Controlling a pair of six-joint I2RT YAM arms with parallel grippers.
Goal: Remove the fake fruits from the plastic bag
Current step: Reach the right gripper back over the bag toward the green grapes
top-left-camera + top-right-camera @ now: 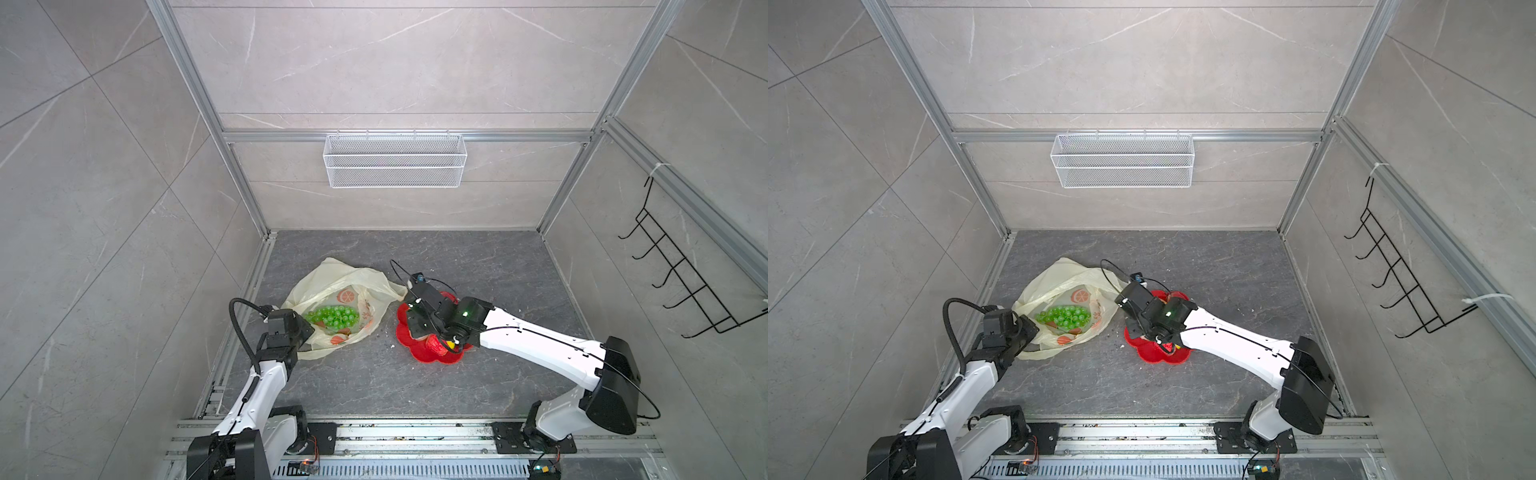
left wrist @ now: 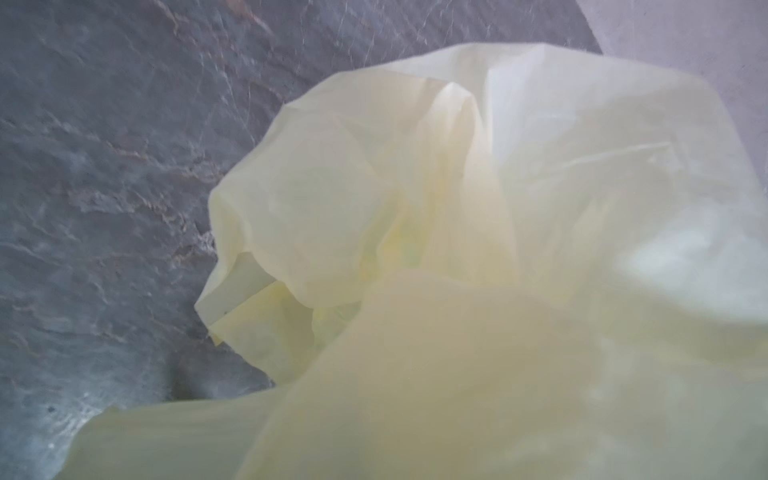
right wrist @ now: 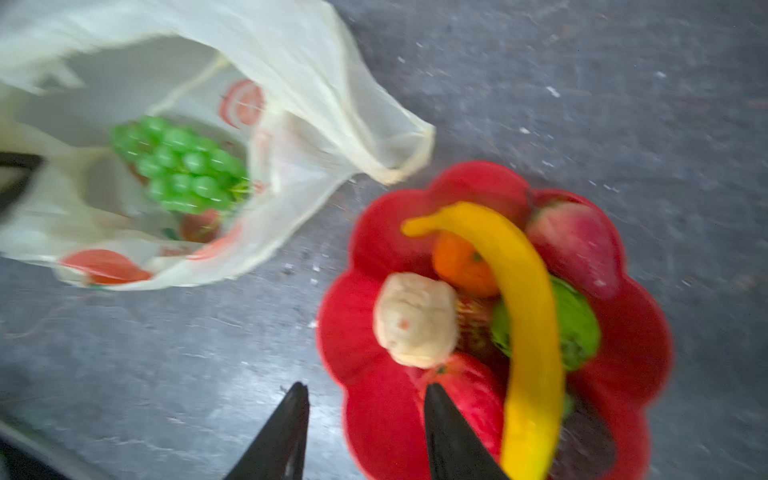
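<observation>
The pale-yellow plastic bag (image 1: 332, 274) (image 1: 1059, 274) lies left of centre with its mouth gaping. Inside it sit a green grape bunch (image 1: 332, 316) (image 3: 183, 170) and a red strawberry (image 3: 201, 224). My left gripper (image 1: 308, 332) is shut on the bag's near-left edge; in the left wrist view the bag (image 2: 415, 208) hides the fingers. The red flower-shaped plate (image 1: 405, 338) (image 3: 374, 415) holds a banana (image 3: 528, 324), an orange (image 3: 457, 266), a beige ball (image 3: 415, 320), a green knobbly fruit (image 3: 577, 328) and two strawberries (image 3: 577, 245). My right gripper (image 3: 366, 390) hangs open and empty over the plate's rim.
A white wire basket (image 1: 395, 160) hangs on the back wall. On the right wall is a black hook rack (image 1: 681, 270). An aluminium rail (image 1: 415, 432) carrying both arm bases runs along the front edge. Grey walls enclose the dark stone floor (image 1: 478, 266).
</observation>
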